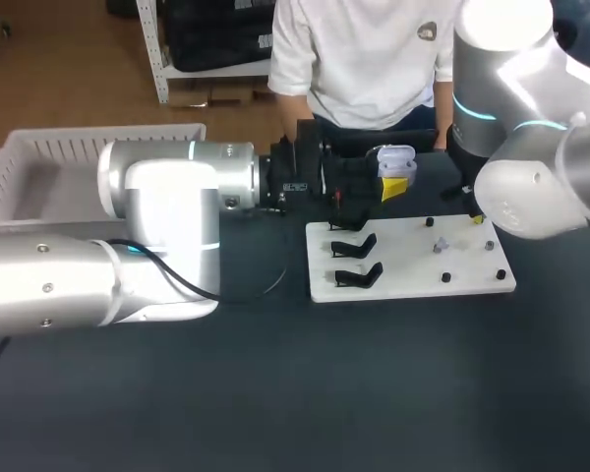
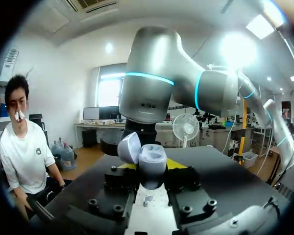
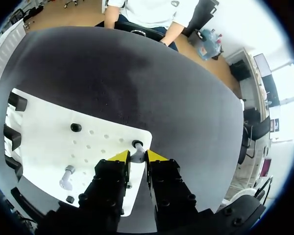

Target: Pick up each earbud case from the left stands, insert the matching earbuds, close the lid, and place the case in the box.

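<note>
**Left gripper** (image 1: 393, 187): it is clamping the earbud case (image 1: 395, 160) by its body. It is holding the case raised above the desk (image 1: 275, 413), just past the far edge of the white board (image 1: 413, 287). The lid is standing open.

**Right gripper** (image 3: 137, 156): its fingers are nearly together and pinching a small grey earbud (image 3: 136, 152), which is sitting on a peg at the board's far right corner.

**Other items:** a second earbud (image 3: 66, 178) is resting further in on the board. The box (image 1: 39, 162) is sitting at the desk's far left corner.

**Handling assessment**
- **Earbud:** it is appearing light, hard and glossy, so it is judged liable to slip or flick out. Hold is best taken across the stem with modest force.
- **Case:** it is appearing to be a light, rigid, smooth shell. Gripping the flanks of the body, clear of the lid, is leaving the cavities open for insertion.
- **Hinge:** this is judged the fragile part.
</note>
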`<state>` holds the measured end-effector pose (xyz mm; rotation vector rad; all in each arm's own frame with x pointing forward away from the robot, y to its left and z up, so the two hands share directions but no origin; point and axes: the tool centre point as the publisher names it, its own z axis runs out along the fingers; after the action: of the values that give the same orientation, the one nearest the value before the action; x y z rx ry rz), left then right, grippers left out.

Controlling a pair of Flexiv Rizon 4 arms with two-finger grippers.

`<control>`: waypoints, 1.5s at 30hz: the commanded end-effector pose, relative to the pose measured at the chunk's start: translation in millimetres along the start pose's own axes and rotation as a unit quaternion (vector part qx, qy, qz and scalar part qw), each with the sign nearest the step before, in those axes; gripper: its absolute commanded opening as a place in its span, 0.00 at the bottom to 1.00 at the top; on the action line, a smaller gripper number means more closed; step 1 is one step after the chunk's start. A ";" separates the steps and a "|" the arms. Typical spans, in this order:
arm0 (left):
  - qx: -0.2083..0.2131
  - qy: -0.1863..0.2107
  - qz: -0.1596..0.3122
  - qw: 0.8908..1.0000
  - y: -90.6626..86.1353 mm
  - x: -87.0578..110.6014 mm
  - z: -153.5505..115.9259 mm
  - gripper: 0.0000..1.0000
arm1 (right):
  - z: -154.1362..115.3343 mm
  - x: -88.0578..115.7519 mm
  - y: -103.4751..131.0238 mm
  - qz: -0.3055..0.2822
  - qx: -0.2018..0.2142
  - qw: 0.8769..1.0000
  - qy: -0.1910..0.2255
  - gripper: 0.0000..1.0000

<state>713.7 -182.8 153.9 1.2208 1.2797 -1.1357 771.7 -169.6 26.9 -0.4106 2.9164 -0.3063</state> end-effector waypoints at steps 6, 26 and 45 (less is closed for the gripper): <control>-0.001 -0.002 0.001 1.000 0.6 0.9 0.7 0.00 | -33.5 3.5 -6.6 0.008 0.012 1.000 0.002 0.00; -0.001 -0.002 0.001 1.000 0.6 0.9 0.7 0.00 | -160.4 24.6 4.0 0.023 -0.060 0.997 0.034 0.00; -0.001 -0.002 0.001 1.000 0.6 0.9 0.7 0.00 | -192.6 37.7 23.3 0.020 -0.069 0.996 0.051 0.00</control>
<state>713.8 -182.7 153.9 1.2209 1.2797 -1.1358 691.4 -124.5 201.1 -0.3684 3.0532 -0.1235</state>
